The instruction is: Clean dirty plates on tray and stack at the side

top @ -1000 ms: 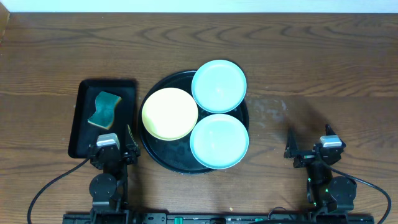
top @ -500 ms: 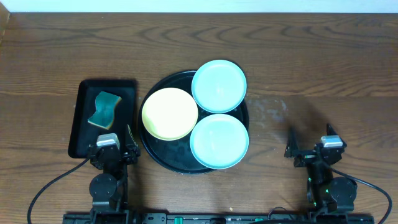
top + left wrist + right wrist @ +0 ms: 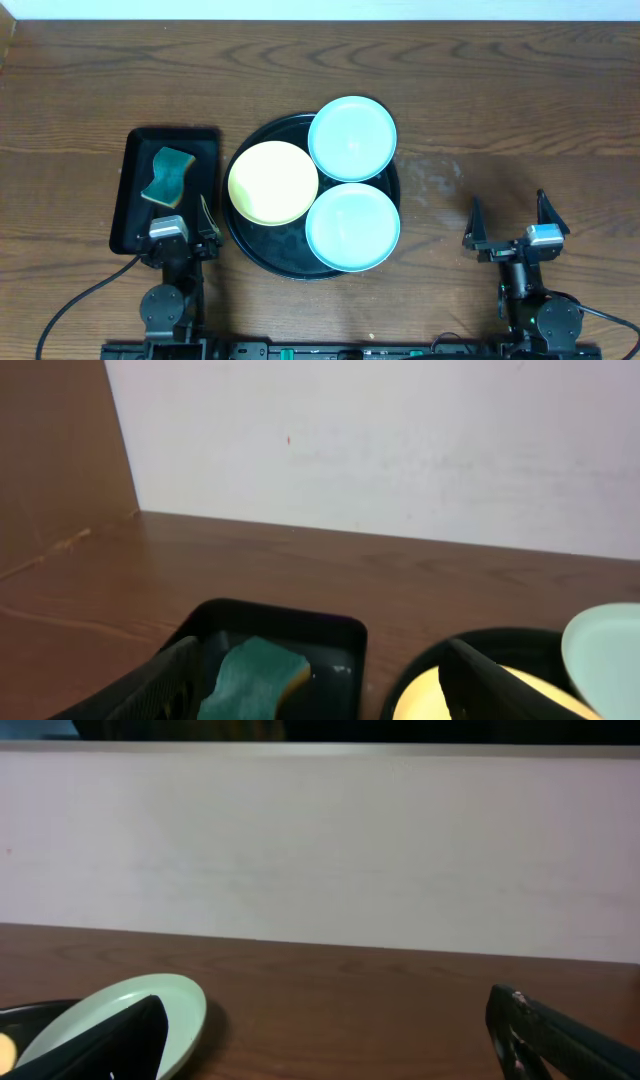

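Dark brown wood grain is seen across the table (image 3: 520, 90), and the large round black tray (image 3: 276, 248) is set near its middle. Three plates are carried on this tray. The pale yellow plate (image 3: 273, 182) is placed at the left side. The far mint-blue plate (image 3: 352, 138) is placed at the far right, with its edge reaching over the raised rim. The near mint-blue plate (image 3: 352, 227) is placed at the near right, also out to the rim. The three are packed edge to edge, and whether any edge overlaps another cannot be told from above. Just left of the round tray a rectangular black tray (image 3: 128, 218) is laid, and a green sponge (image 3: 168, 176) with a yellowish underside is held in its far half. The left gripper (image 3: 178, 212) is positioned at the near end of that rectangular tray, beside the round tray's near-left rim. Its fingers (image 3: 150, 682) are shown spread wide in the wrist view with nothing between them, though from overhead one finger is probably lost against the black tray. The right gripper (image 3: 509, 205) is positioned over bare wood, well apart from the round tray on its right. Its jaws are likewise spread and nothing is gripped. A pale wall (image 3: 400, 450) is seen beyond the table's far edge.
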